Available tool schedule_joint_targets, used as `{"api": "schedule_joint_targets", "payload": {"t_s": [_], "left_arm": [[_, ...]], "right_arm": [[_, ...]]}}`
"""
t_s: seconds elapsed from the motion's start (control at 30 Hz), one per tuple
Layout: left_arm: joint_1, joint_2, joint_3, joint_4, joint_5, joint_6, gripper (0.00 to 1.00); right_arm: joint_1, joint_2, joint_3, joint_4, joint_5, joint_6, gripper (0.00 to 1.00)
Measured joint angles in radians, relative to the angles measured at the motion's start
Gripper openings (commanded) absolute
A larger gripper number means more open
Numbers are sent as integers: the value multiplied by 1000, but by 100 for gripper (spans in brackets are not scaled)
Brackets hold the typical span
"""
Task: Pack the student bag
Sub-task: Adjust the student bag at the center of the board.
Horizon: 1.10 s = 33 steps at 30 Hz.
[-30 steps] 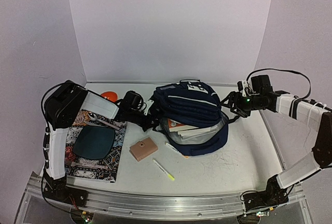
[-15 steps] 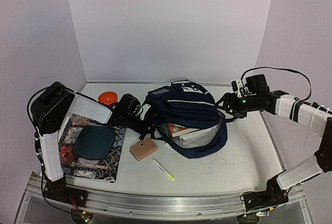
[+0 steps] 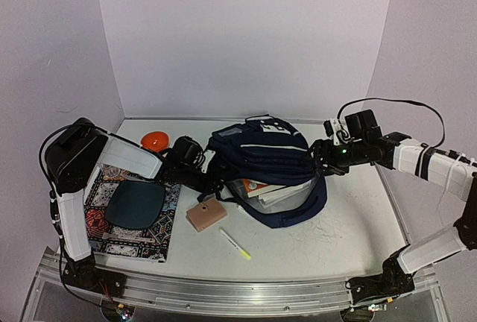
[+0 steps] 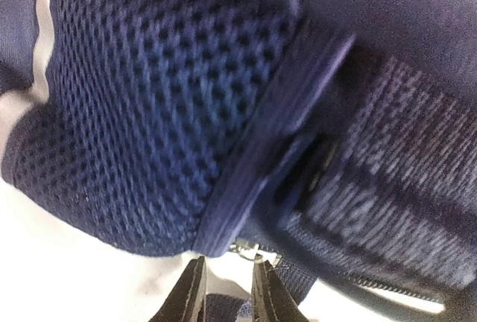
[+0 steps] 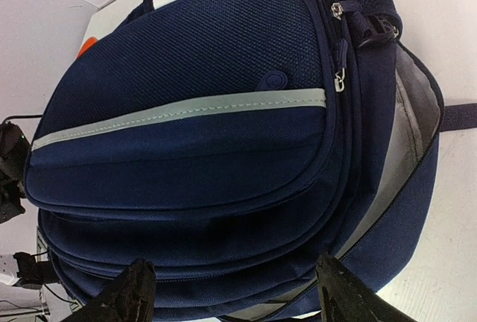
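The student bag [image 3: 268,154] lies on its side mid-table, navy with a light-grey stripe. Its main opening faces the near edge and shows books [image 3: 270,186] inside. My left gripper [image 3: 217,182] is low at the bag's left end. In the left wrist view the bag's mesh [image 4: 149,98] fills the frame. My left gripper [image 4: 229,266] has its jaws a narrow gap apart, just short of a metal zip pull [image 4: 250,249], with nothing pinched. My right gripper [image 3: 320,156] is at the bag's right end. In its wrist view my right gripper [image 5: 232,262] spreads wide before the bag [image 5: 186,136].
A patterned mat [image 3: 130,240] with a dark teal oval [image 3: 136,203] on it lies at the left. A pinkish-tan wallet [image 3: 206,214] and a yellow-green pen [image 3: 235,244] lie in front of the bag. An orange object [image 3: 155,139] sits at the back left.
The bag has settled lower and slid a little left. My left jaws have parted from shut to a narrow gap. My right gripper has moved left, closer to the bag.
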Motion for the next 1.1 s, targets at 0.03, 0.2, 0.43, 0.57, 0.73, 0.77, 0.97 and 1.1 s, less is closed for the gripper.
{"api": "schedule_joint_targets", "payload": {"t_s": [0.03,0.2,0.43,0.57,0.73,0.77,0.97,1.1], "left_arm": [[0,0,0,8,0,0,23],[0,2,0,30,-1,4,22],[0,21,-1,47,-24,29,26],[0,27,-2,61,-35,37,27],[-1,54,-2,96,-38,51,31],[-2,60,-2,106,-37,53,31],[-11,83,-2,145,-34,52,15],[-13,82,-8,157,-34,45,4]], "right_arm": [[2,0,-2,2,1,0,75],[11,0,-9,19,4,0,75],[12,0,-9,31,4,0,75],[13,0,-9,31,4,0,75],[13,0,-9,36,2,-1,75],[13,0,-9,38,2,-1,75],[15,0,-9,45,-1,-2,75],[19,-1,-9,45,-3,-5,75]]}}
